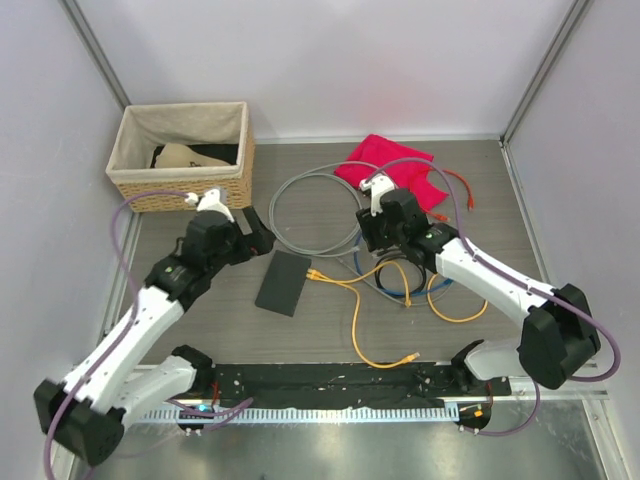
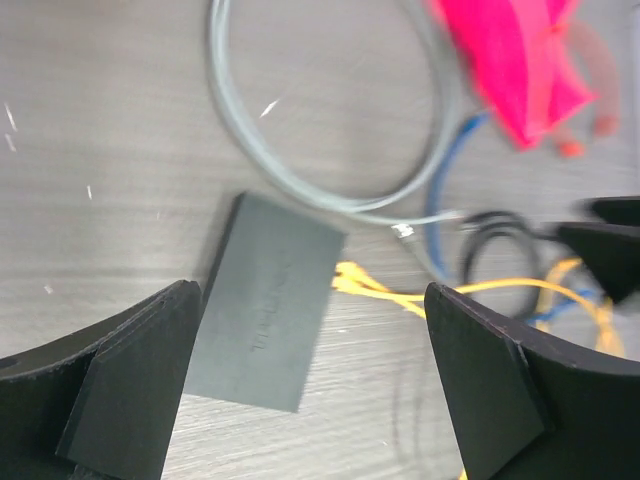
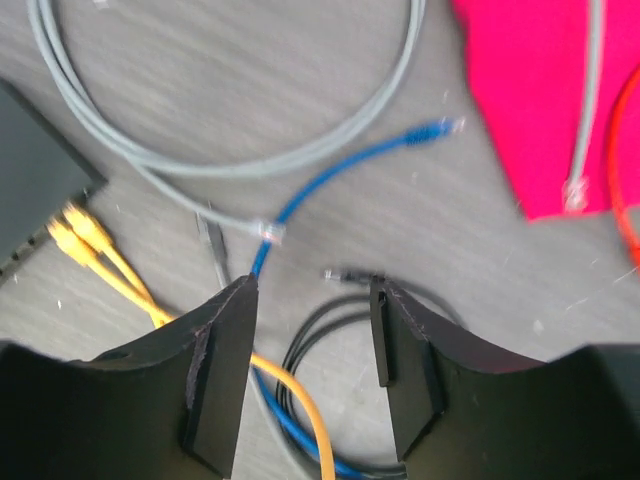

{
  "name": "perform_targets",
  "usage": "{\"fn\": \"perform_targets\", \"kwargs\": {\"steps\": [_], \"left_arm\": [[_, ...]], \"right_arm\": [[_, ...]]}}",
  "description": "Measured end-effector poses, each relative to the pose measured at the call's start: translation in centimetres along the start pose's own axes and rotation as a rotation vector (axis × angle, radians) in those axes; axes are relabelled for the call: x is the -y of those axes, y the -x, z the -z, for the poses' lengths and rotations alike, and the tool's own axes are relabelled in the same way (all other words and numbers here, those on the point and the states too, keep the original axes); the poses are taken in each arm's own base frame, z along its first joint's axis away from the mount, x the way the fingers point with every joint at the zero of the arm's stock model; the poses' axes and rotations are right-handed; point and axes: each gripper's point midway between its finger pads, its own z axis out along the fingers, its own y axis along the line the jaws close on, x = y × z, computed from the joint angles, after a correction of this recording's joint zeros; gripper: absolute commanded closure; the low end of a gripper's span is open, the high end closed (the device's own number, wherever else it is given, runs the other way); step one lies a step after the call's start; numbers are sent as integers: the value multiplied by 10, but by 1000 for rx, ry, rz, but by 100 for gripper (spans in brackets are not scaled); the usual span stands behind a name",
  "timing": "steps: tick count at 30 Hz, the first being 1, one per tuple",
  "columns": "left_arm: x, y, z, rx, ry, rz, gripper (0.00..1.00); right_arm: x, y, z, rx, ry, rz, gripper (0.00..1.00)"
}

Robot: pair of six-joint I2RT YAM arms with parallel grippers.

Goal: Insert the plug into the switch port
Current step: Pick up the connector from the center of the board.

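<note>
The switch (image 1: 283, 283) is a flat dark grey box lying on the table between the arms; it also shows in the left wrist view (image 2: 265, 300) and as a corner in the right wrist view (image 3: 30, 190). Two yellow plugs (image 3: 80, 235) lie against its right edge (image 2: 350, 280); I cannot tell whether they are seated. My left gripper (image 2: 315, 390) hovers open above the table by the switch's far left corner, holding nothing. Over a tangle of black, blue and yellow cables to the right of the switch, my right gripper (image 3: 310, 370) is open and holds nothing.
A wicker basket (image 1: 180, 155) stands at the back left. A red cloth (image 1: 395, 165) lies at the back, right of centre, with an orange cable (image 1: 455, 190) beside it. A grey cable loop (image 1: 310, 210) lies behind the switch. A blue plug (image 3: 435, 130) and a loose yellow plug (image 1: 408, 357) lie free.
</note>
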Motion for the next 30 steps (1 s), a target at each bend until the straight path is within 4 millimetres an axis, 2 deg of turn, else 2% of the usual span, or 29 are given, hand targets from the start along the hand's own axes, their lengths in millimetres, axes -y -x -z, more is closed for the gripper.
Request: {"fn": "perform_targets", "kwargs": {"steps": [3, 6, 8, 11, 15, 18, 20, 24, 27, 30], "left_arm": [[14, 23, 39, 78, -88, -33, 0], [16, 24, 65, 96, -142, -106, 0], [13, 20, 72, 93, -153, -148, 0], [6, 11, 70, 77, -151, -190, 0], [-6, -4, 63, 28, -118, -222, 0], [-14, -8, 59, 5, -84, -238, 0], [-17, -9, 58, -1, -70, -240, 0], [-22, -6, 57, 3, -49, -231, 0], [-26, -5, 56, 4, -31, -226, 0], [-28, -5, 55, 2, -23, -222, 0]], "right_arm": [[-1, -20, -2, -56, 29, -32, 51], [-15, -33, -7, -99, 105, -55, 52], [-21, -41, -16, -129, 126, -64, 53], [-18, -59, -32, -187, 91, -90, 53], [6, -73, -52, -228, -26, -174, 51], [26, -67, -69, -210, -117, -246, 50], [39, -55, -84, -179, -183, -292, 50], [54, -40, -113, -126, -280, -352, 51], [62, -37, -134, -118, -345, -389, 53], [68, -42, -147, -123, -397, -410, 57]]}}
